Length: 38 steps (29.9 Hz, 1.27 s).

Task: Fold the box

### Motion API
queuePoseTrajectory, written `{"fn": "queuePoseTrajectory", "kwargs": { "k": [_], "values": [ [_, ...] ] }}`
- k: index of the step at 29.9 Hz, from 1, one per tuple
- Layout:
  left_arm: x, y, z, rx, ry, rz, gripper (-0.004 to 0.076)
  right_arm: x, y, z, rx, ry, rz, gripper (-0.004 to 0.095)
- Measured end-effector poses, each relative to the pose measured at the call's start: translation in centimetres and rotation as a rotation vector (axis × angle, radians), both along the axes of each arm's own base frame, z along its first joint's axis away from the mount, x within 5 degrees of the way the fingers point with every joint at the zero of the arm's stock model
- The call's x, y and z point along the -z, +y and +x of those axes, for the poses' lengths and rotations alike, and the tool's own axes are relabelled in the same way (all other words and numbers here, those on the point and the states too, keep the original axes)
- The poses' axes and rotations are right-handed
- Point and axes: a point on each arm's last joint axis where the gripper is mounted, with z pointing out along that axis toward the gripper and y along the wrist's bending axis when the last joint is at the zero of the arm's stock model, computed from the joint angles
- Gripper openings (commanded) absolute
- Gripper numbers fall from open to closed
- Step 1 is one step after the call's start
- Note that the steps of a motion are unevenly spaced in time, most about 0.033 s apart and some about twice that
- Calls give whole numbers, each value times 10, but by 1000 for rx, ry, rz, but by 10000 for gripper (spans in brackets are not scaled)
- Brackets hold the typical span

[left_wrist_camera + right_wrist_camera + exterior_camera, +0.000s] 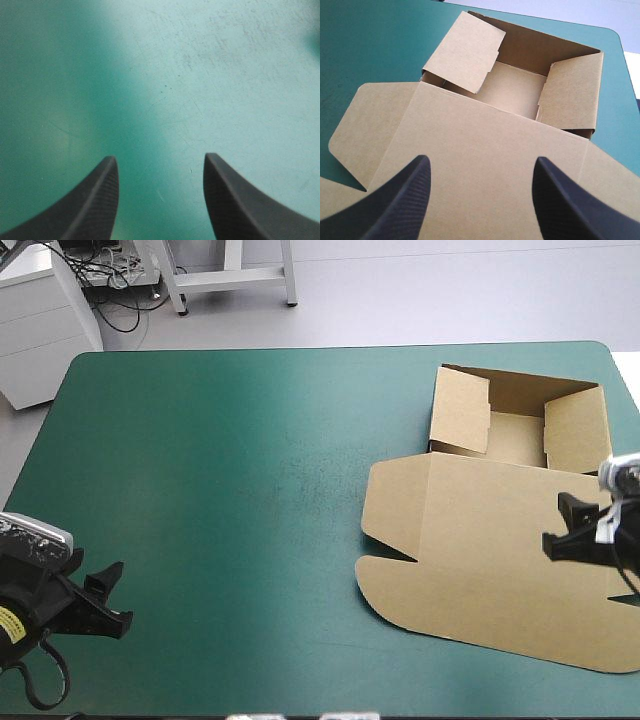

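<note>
The brown box point(490, 540) lies on the right half of the teal-green table, an open tray with raised walls at the far side and its lid flat toward the near edge. In the right wrist view the tray point(520, 90) stands ahead of the fingers, two side flaps leaning inward. My right gripper point(567, 527) hovers open over the lid's right part; in its own view the right gripper point(480, 172) has only flat lid between its fingers. My left gripper point(112, 592) is open at the near left corner, far from the box, with bare cover under the left gripper point(160, 167).
The teal-green cover point(220, 490) stretches bare between the left arm and the box. The box's right edge reaches close to the table's right edge. A white cabinet point(40, 320) stands beyond the far left corner.
</note>
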Motion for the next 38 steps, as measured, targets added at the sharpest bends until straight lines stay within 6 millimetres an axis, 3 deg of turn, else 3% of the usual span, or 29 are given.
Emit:
{"fn": "queuePoseTrajectory", "kwargs": {
  "k": [7, 15, 27, 38],
  "values": [
    [23, 2, -5, 7, 0, -7, 365, 45, 10, -39, -27, -42, 6, 529],
    [48, 12, -31, 10, -78, -63, 365, 84, 16, -62, -36, -50, 22, 436],
    [97, 20, -52, 2, -96, -122, 365, 127, 19, -73, -43, -7, 37, 434],
    [112, 19, -52, 7, -70, -127, 364, 145, 19, -70, -44, 36, 52, 368]
  ]
}}
